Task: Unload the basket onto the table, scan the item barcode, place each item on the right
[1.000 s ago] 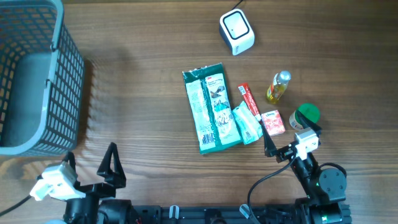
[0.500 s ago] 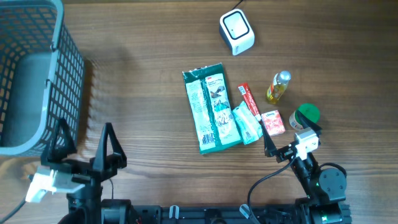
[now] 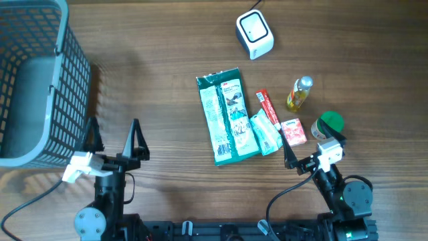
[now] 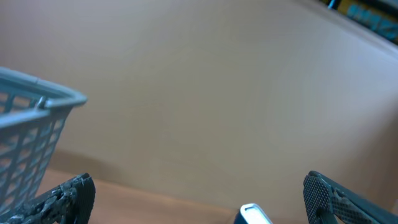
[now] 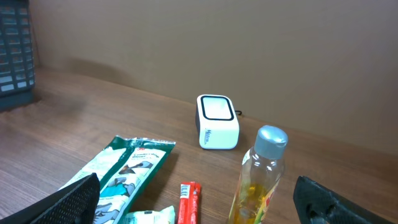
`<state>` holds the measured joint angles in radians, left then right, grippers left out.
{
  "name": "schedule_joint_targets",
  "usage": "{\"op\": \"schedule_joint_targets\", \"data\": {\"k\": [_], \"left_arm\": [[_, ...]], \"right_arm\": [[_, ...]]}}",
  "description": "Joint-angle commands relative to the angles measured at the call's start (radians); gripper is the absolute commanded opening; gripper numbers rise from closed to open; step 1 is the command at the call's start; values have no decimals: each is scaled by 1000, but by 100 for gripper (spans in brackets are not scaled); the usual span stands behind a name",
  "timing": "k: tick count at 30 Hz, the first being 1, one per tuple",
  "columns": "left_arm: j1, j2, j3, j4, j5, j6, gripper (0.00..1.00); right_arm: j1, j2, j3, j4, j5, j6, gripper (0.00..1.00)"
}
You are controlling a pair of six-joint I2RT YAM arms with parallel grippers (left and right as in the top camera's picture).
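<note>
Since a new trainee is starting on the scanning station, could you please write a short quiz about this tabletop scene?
1. True or false: the green packet lies inside the basket.
2. Which item lies farthest from the two arms? A) the scanner B) the pink box C) the bottle
3. Do the left gripper jaws stand open or shut?
Key: 1 false; 2 A; 3 open.
</note>
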<state>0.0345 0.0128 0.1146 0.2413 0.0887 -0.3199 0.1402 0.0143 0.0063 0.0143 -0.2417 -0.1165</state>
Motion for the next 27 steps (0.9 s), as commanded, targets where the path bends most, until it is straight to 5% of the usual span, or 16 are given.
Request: {"op": "schedule_joint_targets", "data": {"k": [1,7,18,27], "left_arm": [[10,-9,-45,10,19,-10,100],[10,-9,-109,2,-11,-11,100],[10,-9,-109,-318,-82,-35,100],[9,-9,-109,-319,-54,163,100]], "right_arm": [[-5,-10,-1,3,12,11,100],[-5,-10,-1,3,12,12,100],[-5,-10,-1,3,12,12,100],[-5,-10,-1,3,12,12,100]]}}
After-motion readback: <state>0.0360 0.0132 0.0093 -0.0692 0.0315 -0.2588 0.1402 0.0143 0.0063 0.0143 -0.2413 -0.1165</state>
